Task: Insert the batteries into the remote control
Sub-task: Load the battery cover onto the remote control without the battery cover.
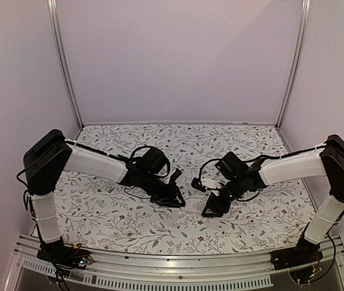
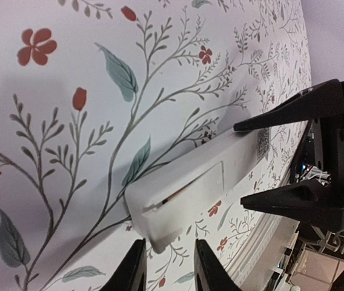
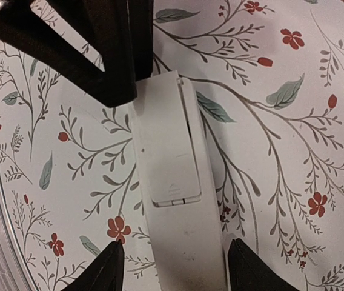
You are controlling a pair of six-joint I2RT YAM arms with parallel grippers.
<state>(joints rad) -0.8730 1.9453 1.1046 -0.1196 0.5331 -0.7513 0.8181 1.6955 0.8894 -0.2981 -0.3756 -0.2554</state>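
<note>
The white remote control lies back-up on the flowered table, between the two arms. Its battery cover sits slightly askew, with a slit along one edge. A thin coppery sliver shows in that slit; the batteries are otherwise hidden. My right gripper is open and straddles the remote's body, a gap on each side. My left gripper is open a little, its tips just short of the remote's cover end, nothing pinched. The right fingers reach in from the far end.
The metal rail runs along the table's near edge close to the remote. Black cables loop over both wrists. White walls with metal posts close off the back and sides.
</note>
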